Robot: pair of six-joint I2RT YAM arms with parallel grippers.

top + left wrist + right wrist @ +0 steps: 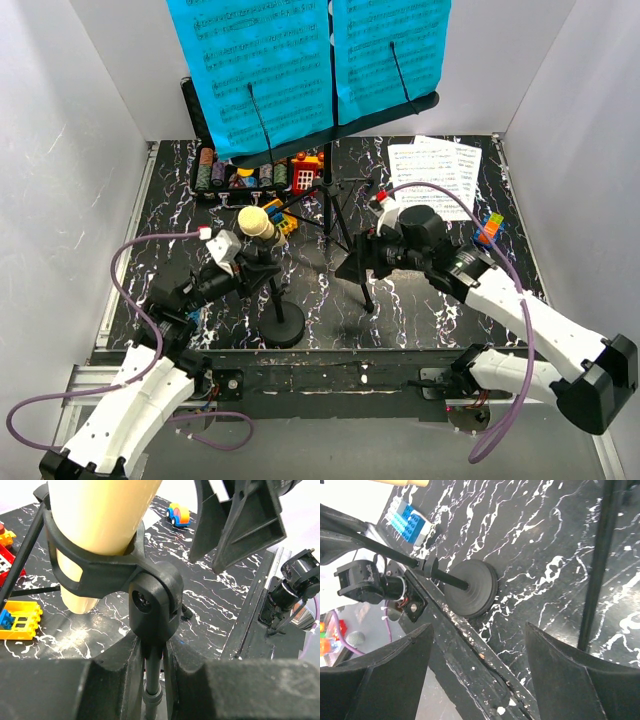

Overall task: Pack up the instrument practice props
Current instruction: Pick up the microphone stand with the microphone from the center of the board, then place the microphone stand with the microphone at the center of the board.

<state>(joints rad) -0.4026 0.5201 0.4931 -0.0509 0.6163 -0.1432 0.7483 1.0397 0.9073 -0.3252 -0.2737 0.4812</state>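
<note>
The black music stand (329,190) stands at the back on tripod legs, with two blue sheet-music pages (262,70) on its desk. In front of it the cream microphone (257,222) sits clipped atop the small black mic stand, whose round base (283,327) rests near the front edge. My left gripper (264,270) is shut on the mic stand's thin pole (151,672), just under the clip joint (152,605); the microphone (100,515) fills the upper left of that view. My right gripper (350,264) stands open beside a tripod leg (600,565), nothing between its fingers (395,670).
A black case of poker chips (240,176) and coloured toy blocks (306,168) lie behind the microphone. A yellow block (286,223) is beside it. White sheet pages (436,170) and a coloured toy car lie at right. The toy car sits beside the pages. White walls enclose the table.
</note>
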